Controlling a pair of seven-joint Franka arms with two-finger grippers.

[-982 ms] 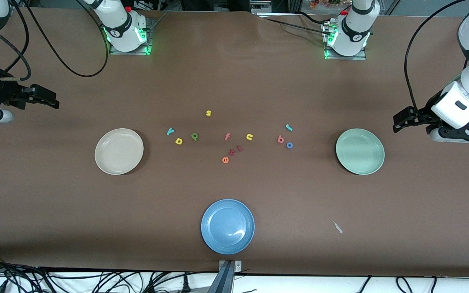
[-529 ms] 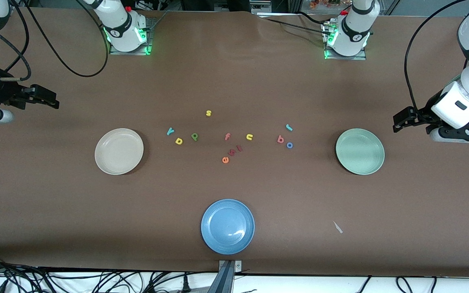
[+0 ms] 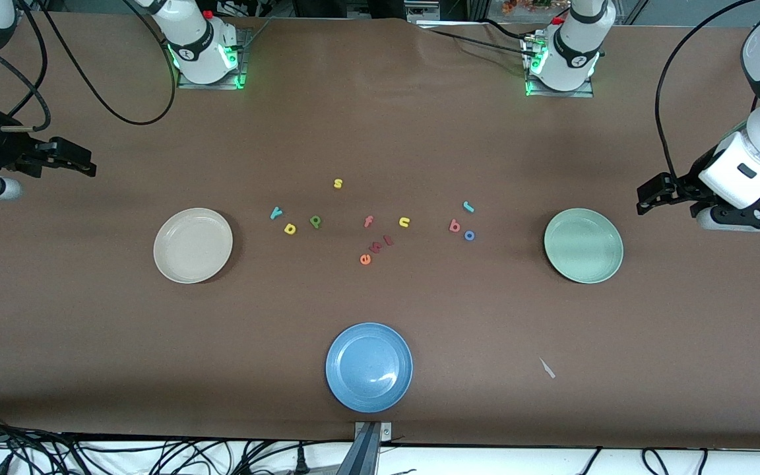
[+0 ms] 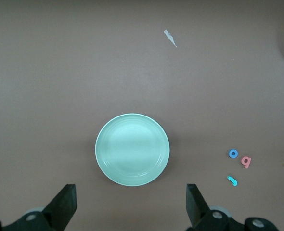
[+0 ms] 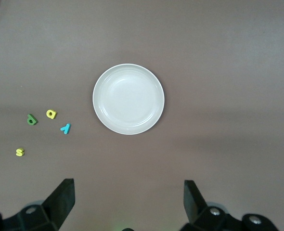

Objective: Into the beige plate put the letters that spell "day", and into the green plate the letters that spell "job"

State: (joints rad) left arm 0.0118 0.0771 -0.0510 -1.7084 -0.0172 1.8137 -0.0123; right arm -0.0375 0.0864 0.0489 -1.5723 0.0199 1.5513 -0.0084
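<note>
Nothing changed vs 1 s and 0.5 s ago: no letter shifted, both arms parked, so task = 0 of 6 placed, not started.

Front view, left to right:
- right gripper, up over bare table at right arm's end, fingers spread wide, empty, waiting.
- beige plate, empty.
- "day" trio just beside it, at its 2 o'clock: teal y, yellow a, green p-shape, all flat on table, apart from each other.
- Distractors mid-table: yellow s, pink f, orange-red e, yellow u. blue plate at 6 o'clock from them, empty.
- "job" trio: salmon b, blue o near-touching, teal j at 12 o'clock of o.
- green plate, empty.
- left gripper, over bare table at left arm's end, at plate's 2 o'clock, fingers wide open, empty.

Next, likely: each arm takes its nearest trio.
</note>
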